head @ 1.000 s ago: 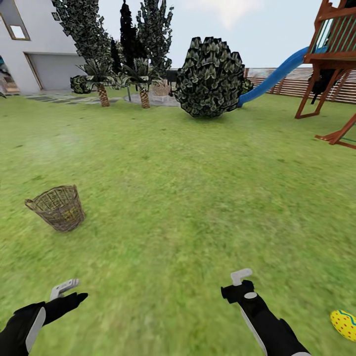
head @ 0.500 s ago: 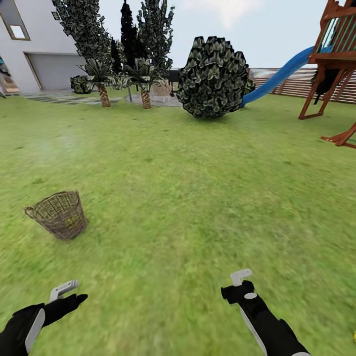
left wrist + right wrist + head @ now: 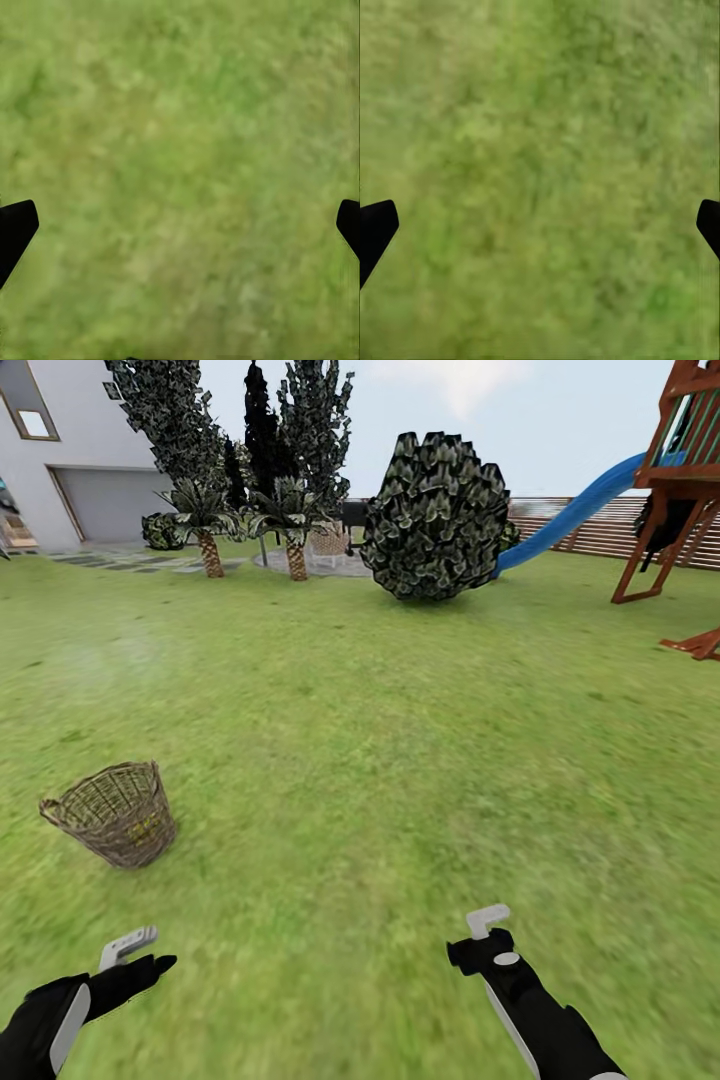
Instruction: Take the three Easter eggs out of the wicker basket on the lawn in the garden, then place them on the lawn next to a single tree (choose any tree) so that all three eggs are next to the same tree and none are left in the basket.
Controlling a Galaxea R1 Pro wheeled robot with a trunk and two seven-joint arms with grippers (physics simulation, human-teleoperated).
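Since a sec ago the whole head view has slid: basket [image 3: 112, 813] now sits lower and a bit further left in frame, playset [image 3: 676, 480] has drifted toward the right edge, and the egg that lay by the right arm is out of frame, so that's the base driving forward, not things moving. Arms keep the same pose in the picture. Basket stands on the lawn [image 3: 400, 760], tilted w/ its mouth up and leaning, ahead-left of me and well apart from both arms. Through the lattice I get a faint yellow patch low inside, prob. an egg or more, can't count them. Left gripper [image 3: 128, 943] hangs low over grass, nearer the basket than the right one; in the wrist view its fingertips [image 3: 16, 229] sit at opposite edges w/ only grass between, so spread and empty. Right gripper [image 3: 487, 919] same story: fingertips [image 3: 376, 225] far apart, nothing held. Round bush [image 3: 435, 515] and small palms [image 3: 205, 520] far off by the house [image 3: 60, 470]; no thick-trunked tree I can be sure of from here. My read: I'm lining up on the basket for another pick, prob. w/ the left arm; need to close in and square up to the rim first.
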